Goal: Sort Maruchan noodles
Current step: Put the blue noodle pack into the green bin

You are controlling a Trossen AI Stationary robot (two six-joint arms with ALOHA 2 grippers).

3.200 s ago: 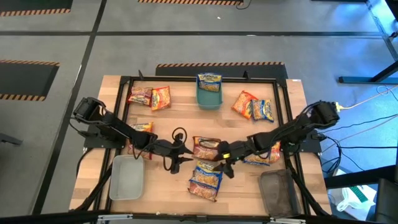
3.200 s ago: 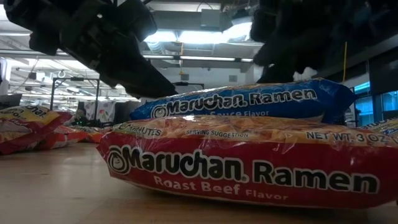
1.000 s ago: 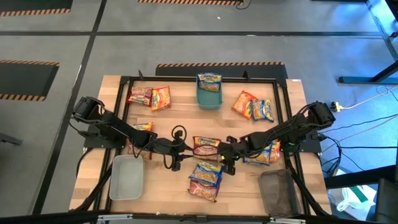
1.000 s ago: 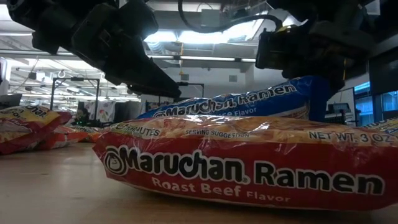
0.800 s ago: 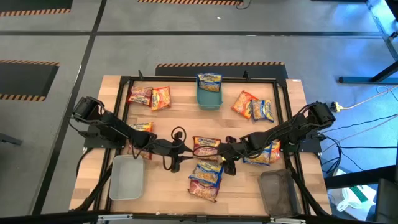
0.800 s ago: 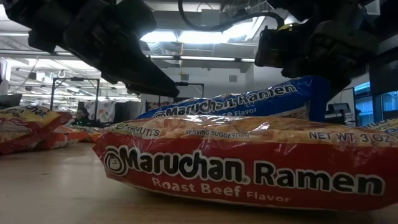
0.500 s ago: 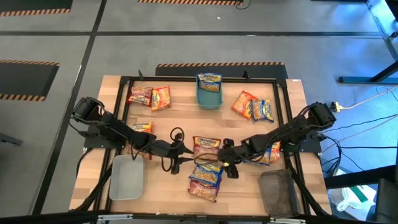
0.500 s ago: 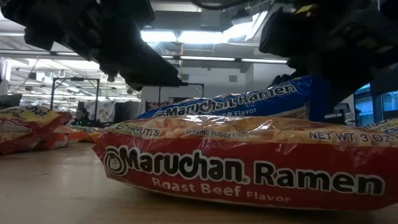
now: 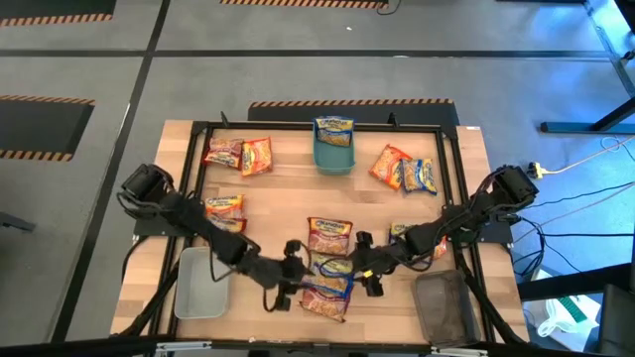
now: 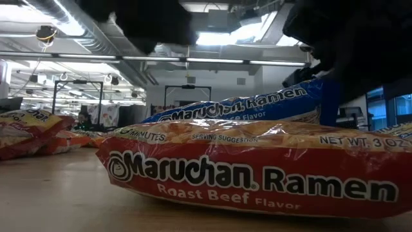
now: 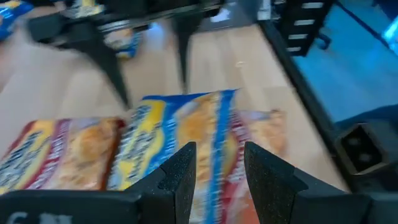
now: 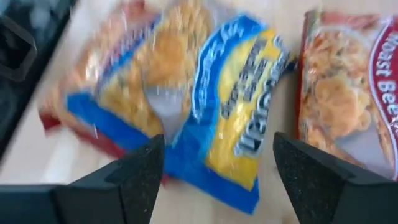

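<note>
The wooden table [image 9: 278, 188] carries Maruchan packets scattered across it, with three trays: a teal tray [image 9: 333, 155] at the far edge holding one blue packet, a grey tray [image 9: 201, 282] at the near left corner and a dark tray [image 9: 443, 305] at the near right. Both arms reach in toward the near middle, where a blue-and-yellow packet [image 9: 329, 266] lies on top of a red Roast Beef packet [image 9: 325, 296] (the low view shows its label plainly), with another red packet [image 9: 329, 234] just beyond them.

The left gripper [image 9: 281, 281] sits just to the left of that stack and the right gripper [image 9: 370, 270] just to its right, so the blue packet lies between the two, about equally near each. Its long axis seems to run roughly across the table, end toward each gripper.

From the right wrist, that gripper's fingers [image 12: 140, 174] stand spread wide with the blue packet beneath the gap, nothing pinched. The left gripper's fingers [image 11: 183, 171] are partly apart over the packet's edge, gripping nothing I can see. I'd judge the blue packet is the next to be taken, likely toward the teal tray.
</note>
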